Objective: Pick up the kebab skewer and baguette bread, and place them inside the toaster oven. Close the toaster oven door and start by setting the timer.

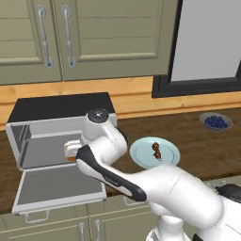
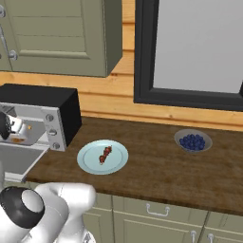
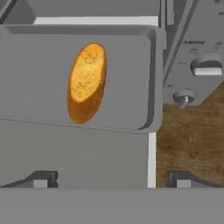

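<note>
Baguette bread: the baguette bread [image 3: 86, 82] lies on the grey inner tray [image 3: 39, 74] of the toaster oven [image 1: 56, 107], free of the fingers, lengthwise across the tray and reaching its front rim.
Kebab skewer: the kebab skewer [image 2: 105, 154] lies on a pale blue plate [image 2: 90, 163] on the wooden counter [image 2: 156, 171], just to the right of the oven and well apart from the arm's hand.
Handling, skewer: by my judgement light and stiff along the stick, with lumpy meat chunks that give an uneven grip; it lies low on the plate, so the fingers should close across the chunks near the middle, square to the stick, to keep it from tipping.
Handling, bread: looks light and firm-crusted; it needs no further grip where it rests.
Fingers: the gripper [image 3: 111, 183] stands wide open and empty, its two dark tips well apart above the lowered toaster oven door [image 1: 59, 186], touching nothing.
Door: folded down flat in front of the oven mouth, with its bar handle [image 1: 36, 217] at the front edge.
Knobs: on the oven's right panel, three round knobs [image 3: 205, 66] show beside the tray.
Other: a bowl of blueberries [image 2: 192, 141] sits further right on the counter.
Stage: bread placed; skewer, door and timer remain, as I judge.
</note>
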